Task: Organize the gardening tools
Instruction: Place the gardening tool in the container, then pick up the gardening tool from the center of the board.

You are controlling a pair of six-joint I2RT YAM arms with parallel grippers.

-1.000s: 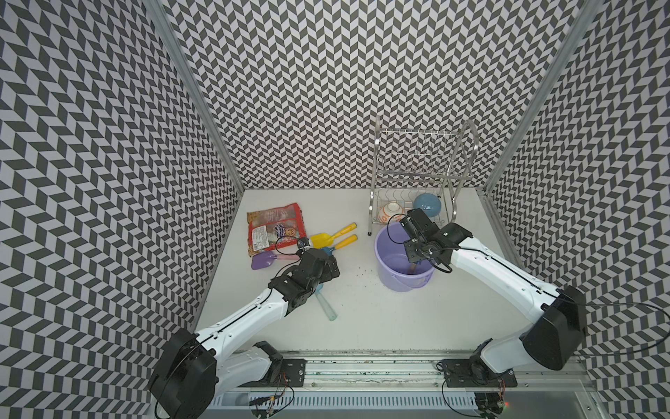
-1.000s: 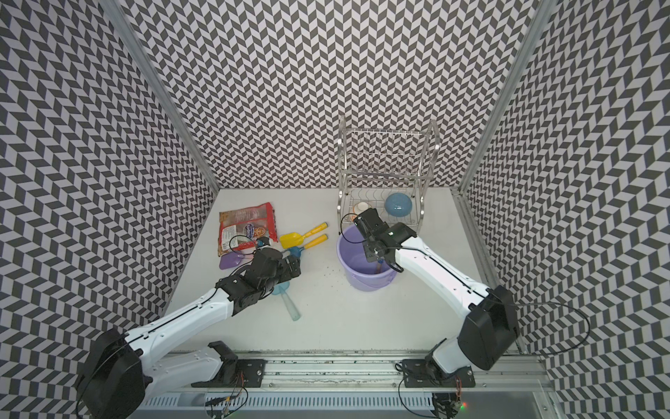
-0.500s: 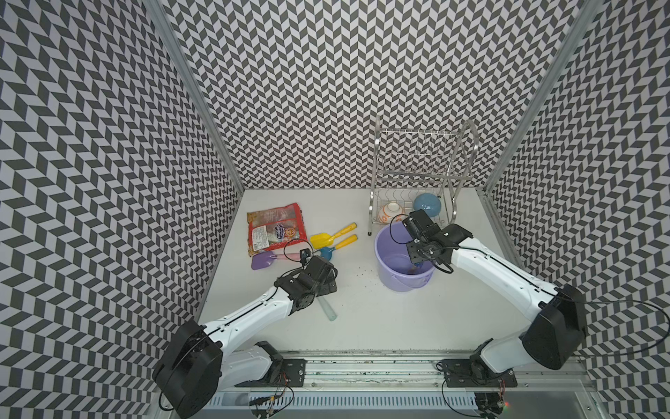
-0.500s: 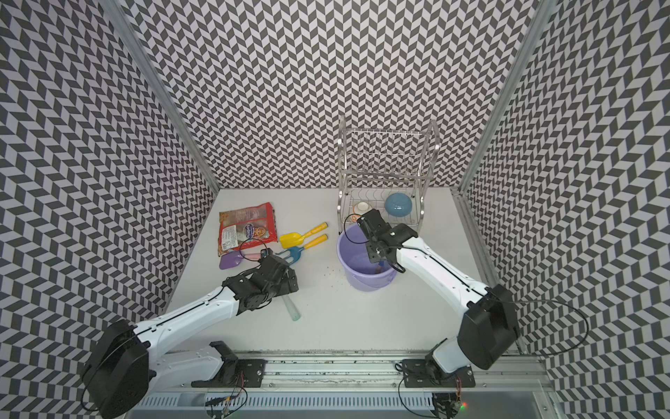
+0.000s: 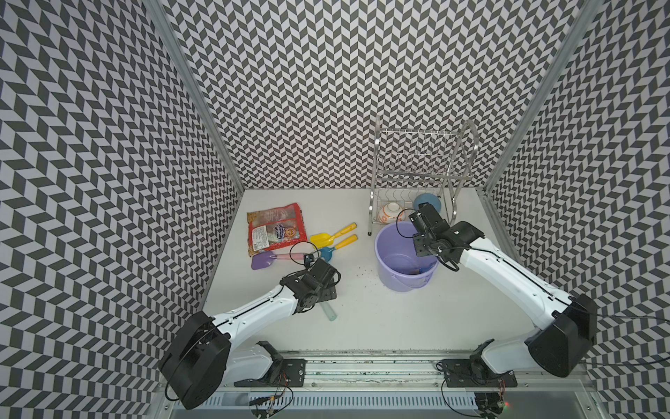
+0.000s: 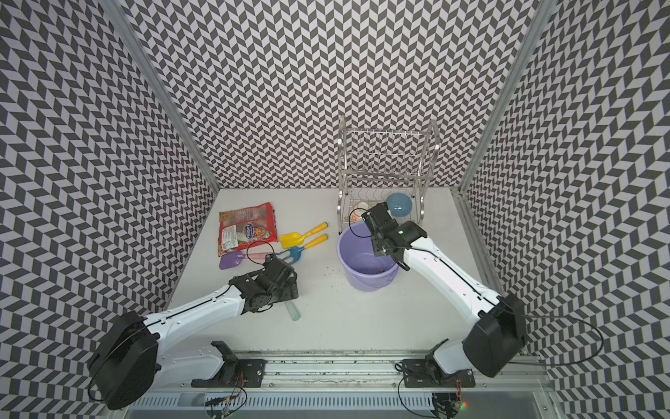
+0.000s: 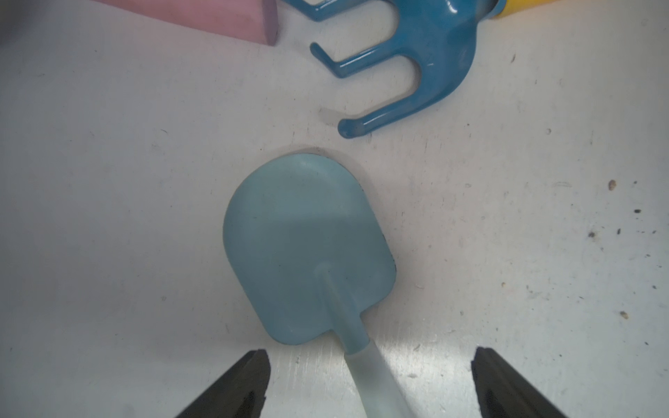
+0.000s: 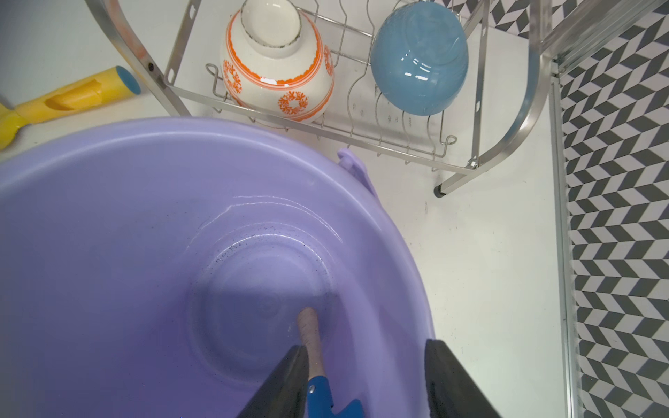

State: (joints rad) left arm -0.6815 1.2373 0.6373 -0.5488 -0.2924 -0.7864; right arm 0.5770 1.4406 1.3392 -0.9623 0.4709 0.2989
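Left gripper (image 7: 370,362) — jaws apart — straddles the handle of the light blue spade (image 7: 307,246), which lies flat on the table (image 7: 108,181); right gripper (image 8: 365,345) jaws stand apart over the lavender bucket (image 8: 144,181). The dark blue trowel (image 8: 311,333) lies inside the bucket, unclamped.

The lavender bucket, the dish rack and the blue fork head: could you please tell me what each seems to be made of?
Lavender bucket: likely moulded plastic, smooth and semi-gloss; soft highlights, moulded rings in its base.
Dish rack: metal, probably stainless steel; brushed bands, bright thin wires.
Blue fork head: probably painted metal, though glossy plastic is possible; sharp reflections on rounded tines.
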